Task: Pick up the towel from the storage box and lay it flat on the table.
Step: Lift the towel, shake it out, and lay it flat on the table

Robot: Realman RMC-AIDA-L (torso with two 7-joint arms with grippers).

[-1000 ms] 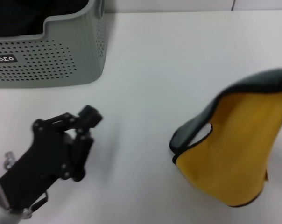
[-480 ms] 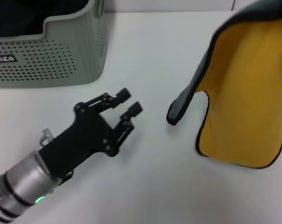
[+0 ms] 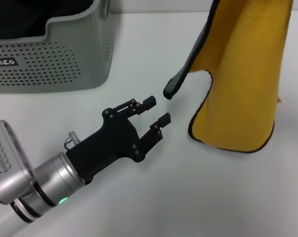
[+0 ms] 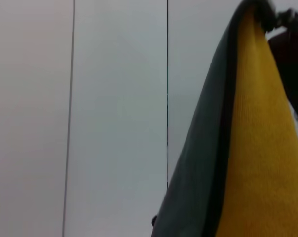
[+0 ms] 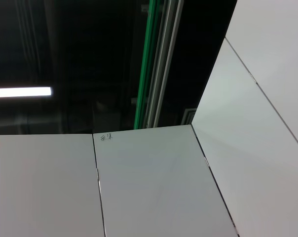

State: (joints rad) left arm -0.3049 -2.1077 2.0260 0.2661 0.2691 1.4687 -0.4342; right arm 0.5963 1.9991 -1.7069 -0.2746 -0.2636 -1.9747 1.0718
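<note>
Nearest the table's front edge, toward its left corner, one black two-fingered left gripper (image 3: 157,110) on a silver-cuffed arm reaches over the plain smooth white table (image 3: 154,197), its two fingers spread apart with nothing between them, pointing at the cloth just beyond. A small green light glows on the arm's silver cuff.

Past the fingertips, one roughly square plush towel (image 3: 242,84), yellow-orange on the face shown and dark green-grey on the other, with black stitched edging, hangs over the right half of the table. Its top runs out of the head view; its lower hem is close to the tabletop, whether touching or just clear I cannot tell. One dark green-grey corner curls out toward the left gripper, near it but apart. In the left wrist view the same towel (image 4: 247,163) shows both faces, rising to a dark shape at its top that is hard to make out. That dark shape is the right gripper, holding the towel up.

Farthest, at the back left corner of the table, stands one large pale grey-green plastic storage box (image 3: 65,54) with dot-perforated sides, bearing one small black label (image 3: 3,62) with white letters too blurred to read
</note>
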